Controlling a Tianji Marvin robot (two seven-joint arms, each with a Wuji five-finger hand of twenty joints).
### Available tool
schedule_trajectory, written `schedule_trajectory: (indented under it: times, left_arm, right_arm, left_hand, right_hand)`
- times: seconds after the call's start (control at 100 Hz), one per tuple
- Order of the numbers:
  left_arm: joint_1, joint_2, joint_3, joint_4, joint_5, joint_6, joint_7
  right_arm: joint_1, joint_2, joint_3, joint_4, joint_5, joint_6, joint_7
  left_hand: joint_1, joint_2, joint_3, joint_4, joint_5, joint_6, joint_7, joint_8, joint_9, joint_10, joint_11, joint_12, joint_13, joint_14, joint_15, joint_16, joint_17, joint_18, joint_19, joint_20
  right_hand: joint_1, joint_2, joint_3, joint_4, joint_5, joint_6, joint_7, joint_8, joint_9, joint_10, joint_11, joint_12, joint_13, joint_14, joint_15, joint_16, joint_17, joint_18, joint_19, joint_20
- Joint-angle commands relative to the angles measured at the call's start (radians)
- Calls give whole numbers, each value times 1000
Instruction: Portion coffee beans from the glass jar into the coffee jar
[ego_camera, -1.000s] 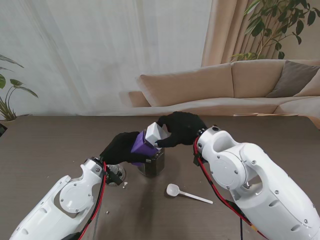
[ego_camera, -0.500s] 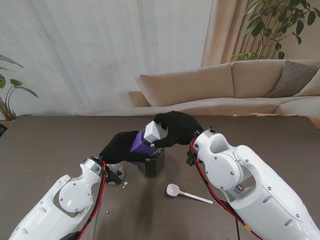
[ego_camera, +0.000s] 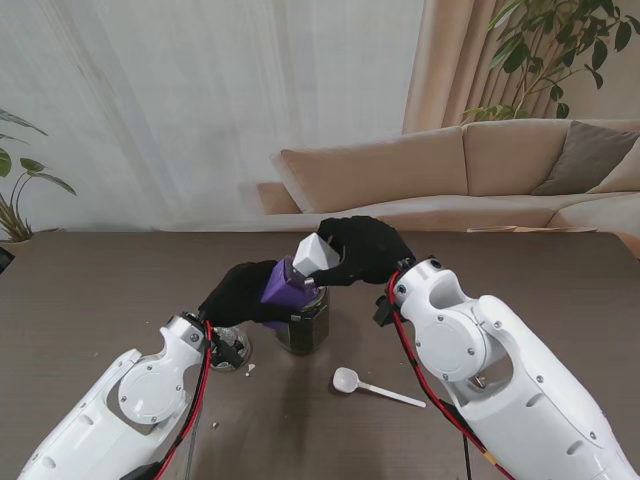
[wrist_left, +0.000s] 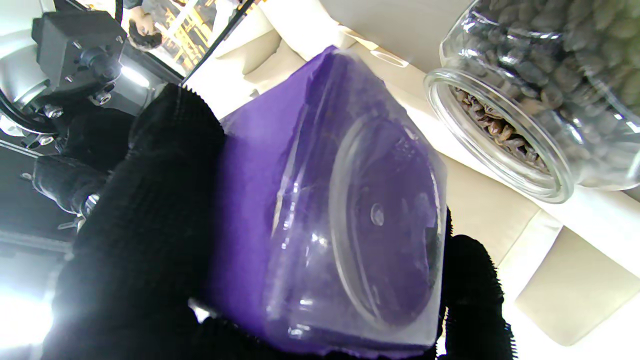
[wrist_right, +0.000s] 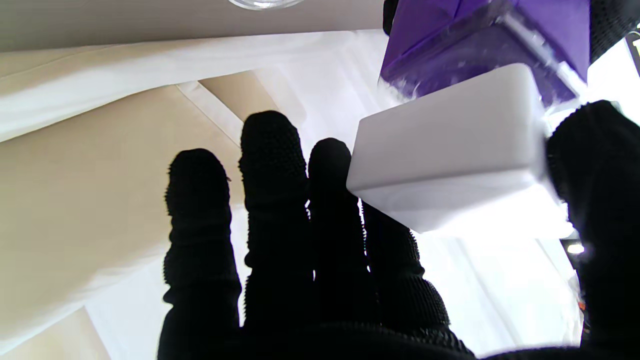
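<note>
The left hand is clenched around the body of the purple coffee jar, holding it tilted and lifted off the desk, with its capped end pointing up toward the right hand; that hand pinches the jar's white lid between thumb and index finger, while in the right wrist view its other fingers stand straight and spread, touching nothing; the seam between lid and purple body looks nearly shut there, though whether the lid is fully seated or partly free I cannot tell. The glass jar, open-mouthed and packed with dark coffee beans, stands on the desk directly under the coffee jar, and a white plastic scoop lies nearer to me and to the right of it, untouched. The step in hand is judged to be freeing the lid so that portioning can begin; to do it well the left hand should hold the body firm and steady as an anchor, and the right should draw the lid straight off along the jar's own axis rather than prying sideways; since the clear walls are smooth, a skewed pull could slip the jar in the grip or knock the glass jar beneath it.
</note>
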Motion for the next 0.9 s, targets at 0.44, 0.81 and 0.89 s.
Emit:
schedule_trajectory:
  times: [0.44,0.81,0.89]
  left_arm:
    - [17,-5,-10,-21,8,-8,-11]
    - [45,-2,-48,-42,21,-15,-7]
    - [51,-3,-56,-45,24,-18,-2]
  right_arm:
    - [-27,-3,85,36,-68,6,-61]
    - [-6,28,91,225,-267,-66,-41]
    - [10,33,71,279,-291,-75,-43]
  left_hand:
    - [175,235,425,55,129,-72,204,64,3,-61,7,3,-2,22,66,19,-16,-149,-16,-23]
    - [175,235,424,54,129,-74,204,65,3,-63,8,4,-1,20,67,19,-16,-148,-16,-23]
    - [175,236,424,54,128,-75,204,65,3,-62,7,3,-1,20,67,19,-15,-148,-15,-23]
  right_hand:
    - [217,133,223,66,130,-205,341,15,15,-39,3,31,38,-14,18,10,-75,14,48,-26]
    - [201,126,222,65,141,-219,330,-7,9,-49,5,31,31,-28,6,4,-77,6,50,-30]
    - [197,125,222,65,141,-222,327,-11,5,-50,6,30,27,-29,2,3,-80,3,49,-31]
